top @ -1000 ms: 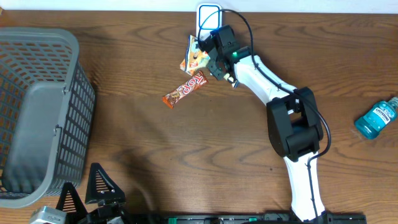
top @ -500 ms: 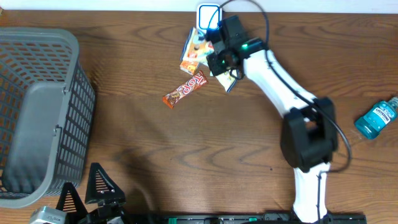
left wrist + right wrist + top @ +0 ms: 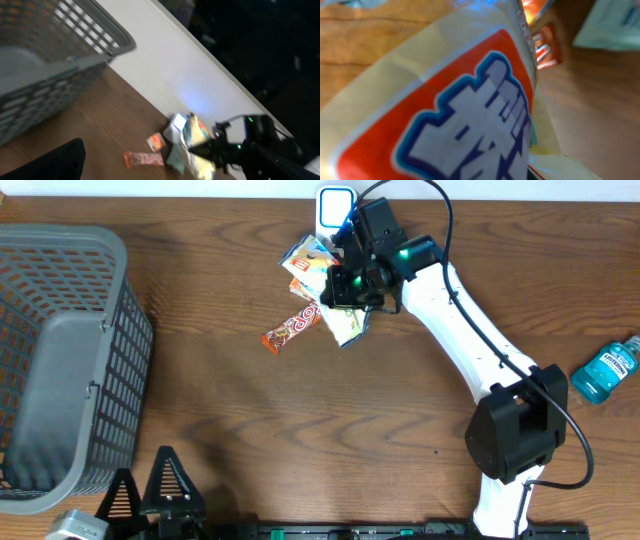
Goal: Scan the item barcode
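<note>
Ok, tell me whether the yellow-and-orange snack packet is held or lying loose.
Held. The right gripper is shut on the yellow-and-orange snack packet, which fills the right wrist view.

The right arm (image 3: 470,330) is made of smooth white links joined by chunky black housings, the largest a black block at the lower right of the overhead view. A thin black cable (image 3: 446,220) arcs off its black wrist, where a green light (image 3: 405,252) glows. At the bottom left, the left gripper (image 3: 145,472) has two black triangular fingers and a silver-grey body.
</note>
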{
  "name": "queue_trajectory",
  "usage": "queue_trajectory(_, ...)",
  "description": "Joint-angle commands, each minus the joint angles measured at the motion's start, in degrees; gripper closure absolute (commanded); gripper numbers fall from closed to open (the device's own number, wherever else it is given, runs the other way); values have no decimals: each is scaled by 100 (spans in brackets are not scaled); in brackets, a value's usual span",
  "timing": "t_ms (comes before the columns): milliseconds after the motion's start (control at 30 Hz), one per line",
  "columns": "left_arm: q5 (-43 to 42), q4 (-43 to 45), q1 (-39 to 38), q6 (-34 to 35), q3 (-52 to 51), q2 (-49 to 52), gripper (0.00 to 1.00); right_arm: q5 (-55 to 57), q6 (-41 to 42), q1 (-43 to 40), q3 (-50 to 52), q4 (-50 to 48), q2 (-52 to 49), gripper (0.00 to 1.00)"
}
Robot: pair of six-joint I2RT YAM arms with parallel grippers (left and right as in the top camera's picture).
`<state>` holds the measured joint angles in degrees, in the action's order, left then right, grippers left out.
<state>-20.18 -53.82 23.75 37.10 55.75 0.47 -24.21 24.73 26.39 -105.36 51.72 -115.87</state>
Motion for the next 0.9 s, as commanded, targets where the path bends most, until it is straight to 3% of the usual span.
queue_trajectory(0,33,11,-396,28,-28,-31,2,-240,461,59,-44,-2,28,99)
queue_trajectory(167,35,-13,-579,4,-28,-31,2,446,459,247,-44,39,26,99)
queue_trajectory(867,33,-9,-153,11,-26,-31,2,1182,439,800,-44,22,26,99)
